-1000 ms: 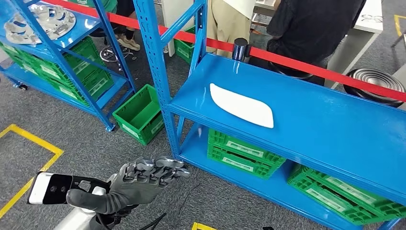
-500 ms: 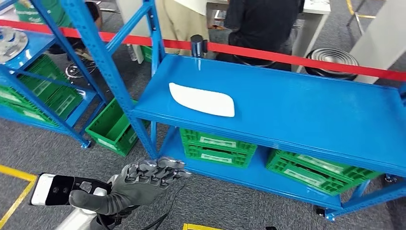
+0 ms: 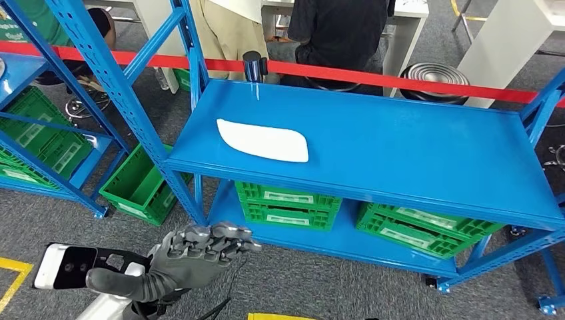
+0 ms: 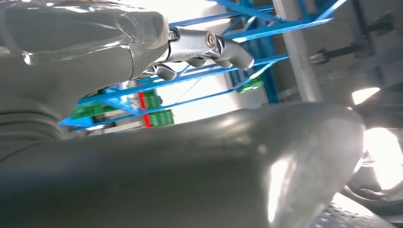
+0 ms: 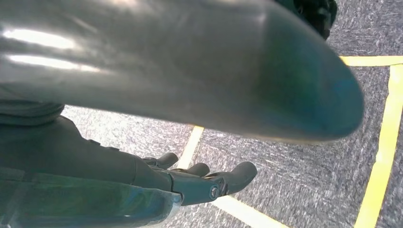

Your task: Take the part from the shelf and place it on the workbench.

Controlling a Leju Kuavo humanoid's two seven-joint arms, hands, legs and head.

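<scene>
White part point(image 3: 263, 140) lying flat on left half of blue shelf point(image 3: 413, 153), untouched. Left hand point(image 3: 190, 257) raised near, low left, well short of shelf, fingers extended, empty. Right hand point(image 5: 199, 183) over grey floor, fingers loosely apart, empty.

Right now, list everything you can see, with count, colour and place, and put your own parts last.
part: one, white, lying flat on the top deck of the near shelf, toward its left end
near shelf: one, blue, in front of the robot
far shelf: one, blue, to the left
crates: several, green, on the lower decks and one on the floor between the shelves
barrier tape: one, red, behind the near shelf
people: three, beyond the tape
floor lines: yellow, on grey carpet
left hand: grey, empty, low before the shelf
right hand: dark grey, empty, hanging over the floor
</scene>
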